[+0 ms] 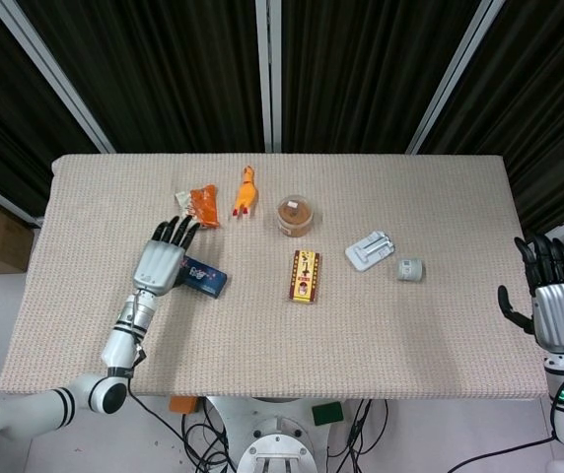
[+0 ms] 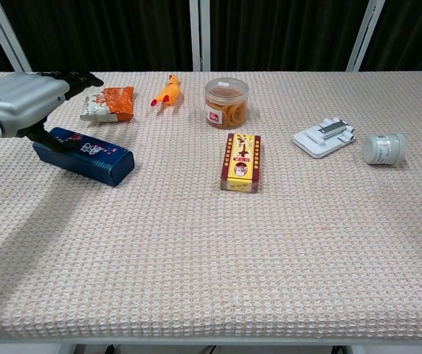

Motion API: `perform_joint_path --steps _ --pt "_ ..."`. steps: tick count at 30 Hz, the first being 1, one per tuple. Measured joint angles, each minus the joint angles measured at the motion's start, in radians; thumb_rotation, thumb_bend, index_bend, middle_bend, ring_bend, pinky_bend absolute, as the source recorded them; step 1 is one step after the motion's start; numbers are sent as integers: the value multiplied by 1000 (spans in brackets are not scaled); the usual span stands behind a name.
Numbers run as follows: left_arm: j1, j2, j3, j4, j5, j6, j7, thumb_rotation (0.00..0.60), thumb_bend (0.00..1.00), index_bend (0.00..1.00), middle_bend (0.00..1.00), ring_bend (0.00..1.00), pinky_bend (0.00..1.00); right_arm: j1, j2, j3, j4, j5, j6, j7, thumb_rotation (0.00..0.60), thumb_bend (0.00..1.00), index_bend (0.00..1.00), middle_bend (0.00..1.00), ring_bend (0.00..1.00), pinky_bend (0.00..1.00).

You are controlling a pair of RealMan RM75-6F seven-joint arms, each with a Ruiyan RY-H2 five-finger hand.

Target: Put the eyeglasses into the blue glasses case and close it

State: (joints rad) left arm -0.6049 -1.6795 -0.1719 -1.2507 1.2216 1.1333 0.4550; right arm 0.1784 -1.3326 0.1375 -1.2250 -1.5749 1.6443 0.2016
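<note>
While your left hand [image 1: 160, 264] floats over the left end of the blue glasses case [image 2: 84, 154], its fingers [image 2: 71, 77] are stretched out flat and apart, and it holds nothing. From the chest view, the hand [image 2: 19, 99] sits just above the left end of the case, and you cannot tell if the palm touches it. The case lies shut on the left side of the counter [image 1: 282, 325], with its lid down and a small picture on top. You cannot see the eyeglasses anywhere, so they may be hidden.

Your right hand [image 1: 555, 310] is far off, past the right edge of the counter. Its fingers [image 1: 543, 254] point up and are spread apart, and it holds nothing too.

Just behind the case lies an orange snack bag [image 1: 198, 206]. Beside that is a yellow toy chicken [image 1: 247, 190]. Near the middle stands a round clear tub [image 2: 226, 102] with orange rings inside. In front of the tub lies a yellow and red box [image 2: 242, 161]. To the right sits a white flat gadget [image 2: 324, 138], and next to it a small grey jar [image 2: 384, 148] lies on its side.
</note>
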Motion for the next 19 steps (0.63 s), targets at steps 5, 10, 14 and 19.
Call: perform_joint_path --steps 5,10,14,19 --pt "68 64 17 -88 54 142 -33 545 177 0 0 0 130 -23 10 -19 -1 -9 17 -8 584 487 0 0 0 0" --pt "216 167 99 -145 164 344 -156 307 160 0 0 0 130 -59 18 -57 10 14 -21 -44 582 472 0 0 0 0" --pt "349 233 193 -141 208 434 -251 240 159 0 0 0 130 -98 33 -94 14 60 -82 -90 581 470 0 0 0 0" --pt "453 297 274 -114 240 462 -340 167 158 0 0 0 130 -126 42 -118 22 79 -112 -110 581 470 0 0 0 0"
